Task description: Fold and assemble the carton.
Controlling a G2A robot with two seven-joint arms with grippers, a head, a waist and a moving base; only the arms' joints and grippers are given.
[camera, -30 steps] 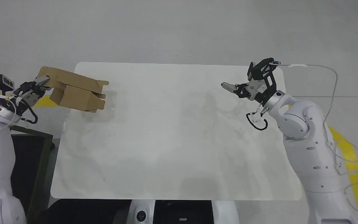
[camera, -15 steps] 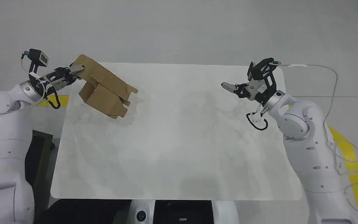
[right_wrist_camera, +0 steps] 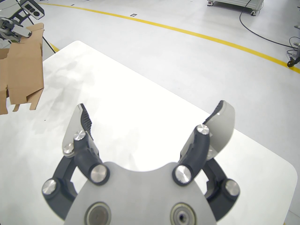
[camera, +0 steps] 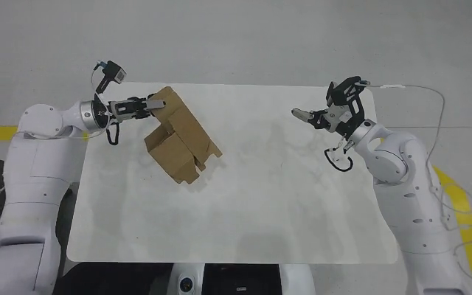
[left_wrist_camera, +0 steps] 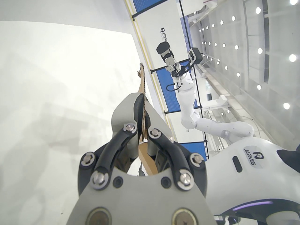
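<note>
Table (camera: 243, 221): carton (camera: 181, 144) is over its left part, unassembled, long axis slanting from the table's far-left corner toward table centre. Left gripper (camera: 151, 104) is clamped on the carton's far edge, so the left arm is the near one. Right gripper (camera: 310, 116) is over the table's right side, jaws spread, empty, well apart from the carton. Left wrist view: pads (left_wrist_camera: 138, 108) pinch the cardboard edge-on. Right wrist view: loose flaps hang down, seemingly just off the tabletop.
</note>
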